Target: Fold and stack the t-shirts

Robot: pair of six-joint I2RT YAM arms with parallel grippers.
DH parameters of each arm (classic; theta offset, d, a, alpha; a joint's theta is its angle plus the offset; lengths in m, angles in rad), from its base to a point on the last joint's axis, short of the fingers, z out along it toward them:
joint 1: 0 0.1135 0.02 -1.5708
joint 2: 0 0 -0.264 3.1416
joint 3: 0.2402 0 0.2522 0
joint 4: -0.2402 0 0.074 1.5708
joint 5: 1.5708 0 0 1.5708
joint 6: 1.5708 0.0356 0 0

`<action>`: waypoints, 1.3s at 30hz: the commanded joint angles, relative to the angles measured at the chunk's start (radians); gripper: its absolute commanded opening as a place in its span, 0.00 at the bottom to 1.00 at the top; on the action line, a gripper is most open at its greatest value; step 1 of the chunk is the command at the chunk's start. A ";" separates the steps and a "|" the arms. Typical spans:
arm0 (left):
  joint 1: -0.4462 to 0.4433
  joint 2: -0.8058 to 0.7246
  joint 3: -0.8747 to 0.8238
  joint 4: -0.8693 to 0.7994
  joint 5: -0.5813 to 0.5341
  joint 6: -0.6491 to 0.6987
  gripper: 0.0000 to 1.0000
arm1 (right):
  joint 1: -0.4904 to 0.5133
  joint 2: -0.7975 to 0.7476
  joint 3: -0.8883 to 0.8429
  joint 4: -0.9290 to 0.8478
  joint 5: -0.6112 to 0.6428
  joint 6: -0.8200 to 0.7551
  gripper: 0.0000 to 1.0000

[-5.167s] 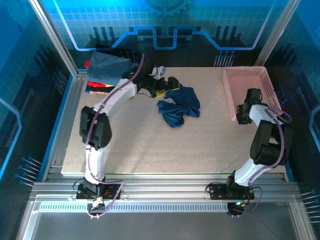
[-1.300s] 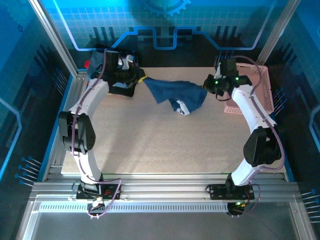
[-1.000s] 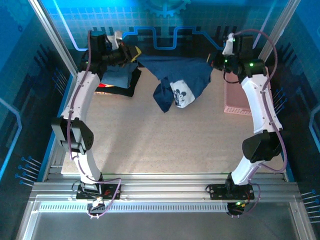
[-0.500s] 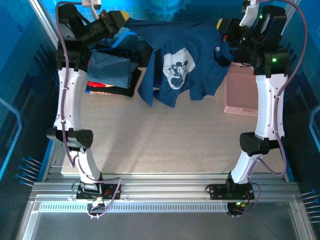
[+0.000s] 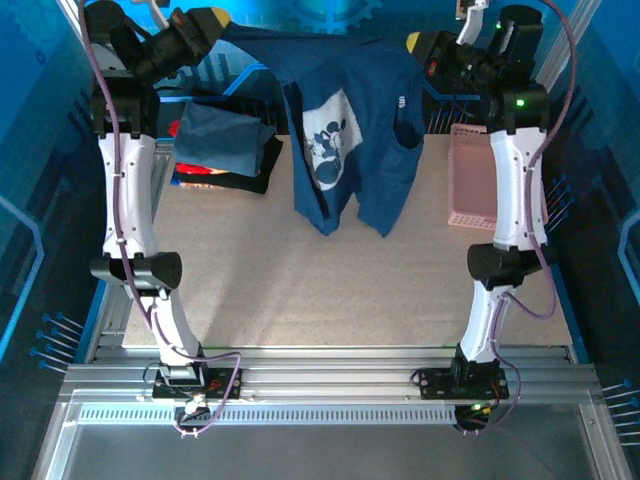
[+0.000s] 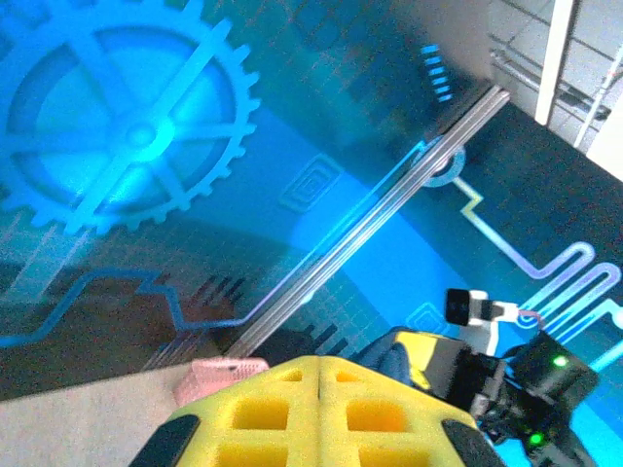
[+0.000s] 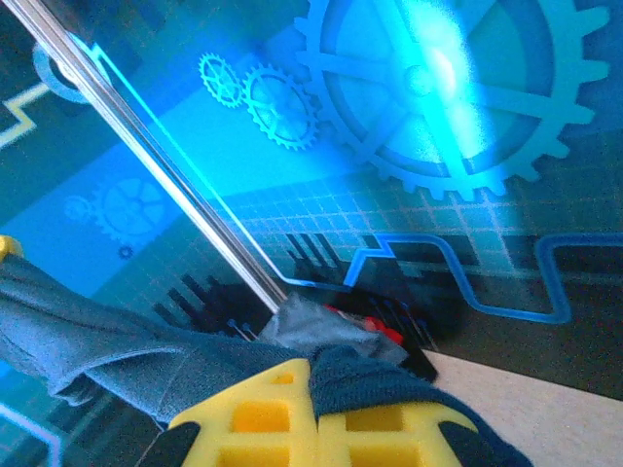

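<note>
Both arms reach high toward the frame's top corners. The left gripper (image 5: 210,20) and right gripper (image 5: 421,45) are clamped on the navy t-shirt (image 5: 345,130), which hangs at upper centre. The folded t-shirts (image 5: 222,142) lie upper left, and the pink basket (image 5: 468,185) sits at right.

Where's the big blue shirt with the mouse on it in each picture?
Top external: the navy t-shirt hangs spread out at top centre.
Left wrist: a small dark-blue bit just above the yellow pads, probably it.
Right wrist: bunched at bottom left, over the pads.
Shared landmark: the big gear on the back wall.
</note>
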 commanded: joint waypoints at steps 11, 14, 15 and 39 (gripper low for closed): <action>-0.203 -0.290 -0.457 0.002 0.031 0.048 0.00 | -0.126 -0.155 -0.277 -0.090 0.033 -0.109 0.00; -0.329 -0.385 -0.863 0.183 -0.008 -0.048 0.00 | -0.154 -0.317 -0.655 -0.082 0.129 -0.125 0.00; -0.362 -0.401 -0.982 0.246 -0.015 -0.108 0.00 | -0.167 -0.366 -0.772 -0.065 0.145 -0.115 0.00; -0.808 0.118 -1.304 0.299 -0.258 -0.190 0.40 | -0.037 -0.278 -1.196 -0.158 0.396 -0.234 0.62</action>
